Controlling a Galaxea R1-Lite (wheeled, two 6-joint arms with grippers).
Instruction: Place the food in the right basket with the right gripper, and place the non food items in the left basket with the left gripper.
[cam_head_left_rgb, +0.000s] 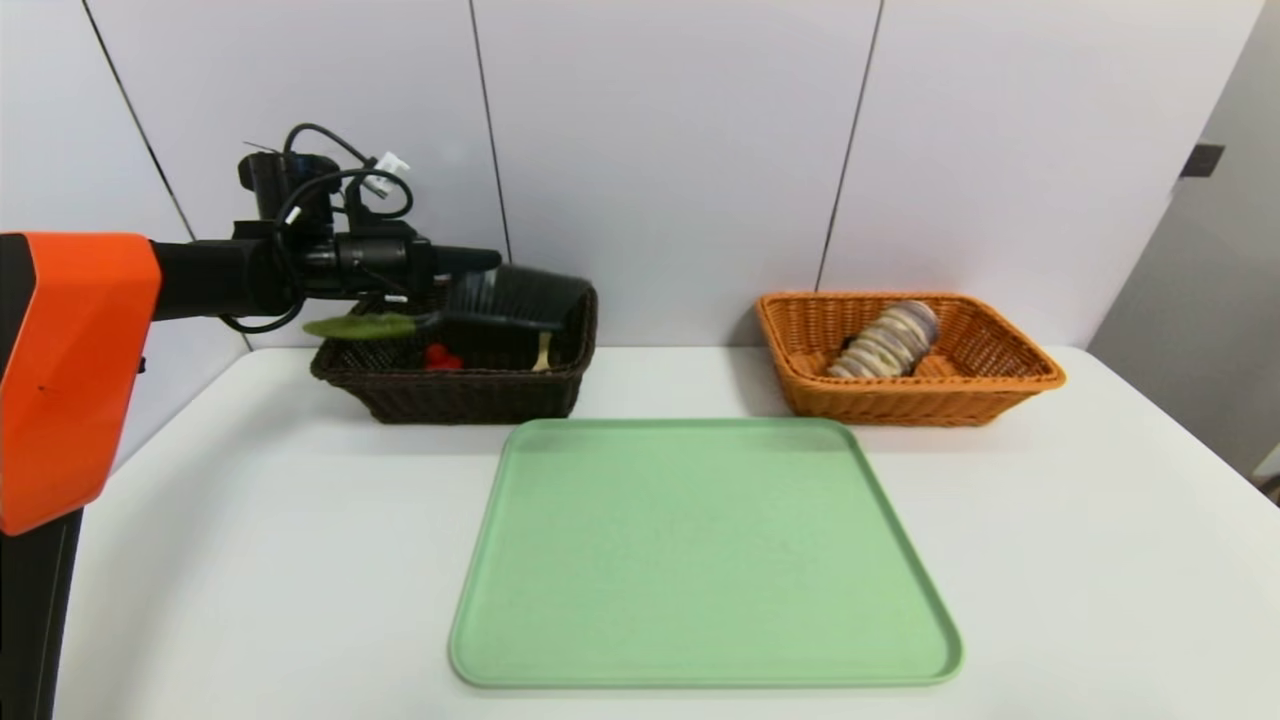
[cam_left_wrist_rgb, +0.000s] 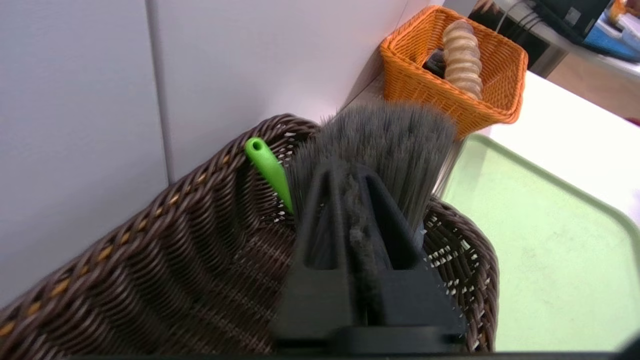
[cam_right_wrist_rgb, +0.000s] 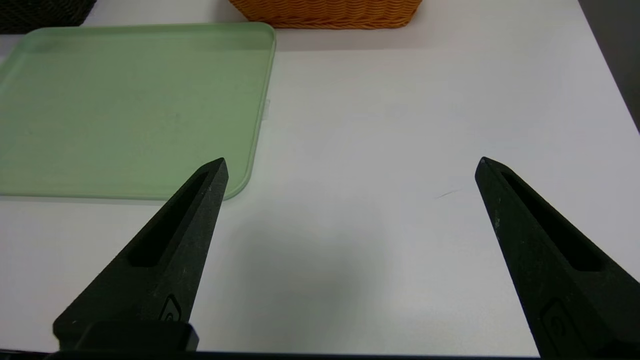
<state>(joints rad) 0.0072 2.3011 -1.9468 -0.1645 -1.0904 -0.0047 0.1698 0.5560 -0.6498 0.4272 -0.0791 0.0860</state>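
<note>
the black-bristled hand brush with the olive-green handle (cam_head_left_rgb: 500, 300) is pinched in the left gripper (cam_head_left_rgb: 470, 262), whose two black fingers (cam_left_wrist_rgb: 325, 220) are just starting to open on the bristle end, with it still over the dark brown woven wicker basket (cam_head_left_rgb: 460, 395). the handle sticks out back along the arm, roughly level. down inside that basket there's the small red knob-shaped toy (cam_head_left_rgb: 437, 357) and the yellow slotted spoon with a green handle (cam_left_wrist_rgb: 270, 167), leaning against the wall. in front sits an empty pale green plastic tray (cam_head_left_rgb: 700, 550) on the white table (cam_head_left_rgb: 1100, 560). over on the right, the orange woven wicker basket (cam_head_left_rgb: 1000, 385) has the long beige striped roll (cam_head_left_rgb: 885, 340) lying in it. the right gripper (cam_right_wrist_rgb: 350, 162) hangs low over bare table beside the tray, fingers spread wide, holding nothing.
</note>
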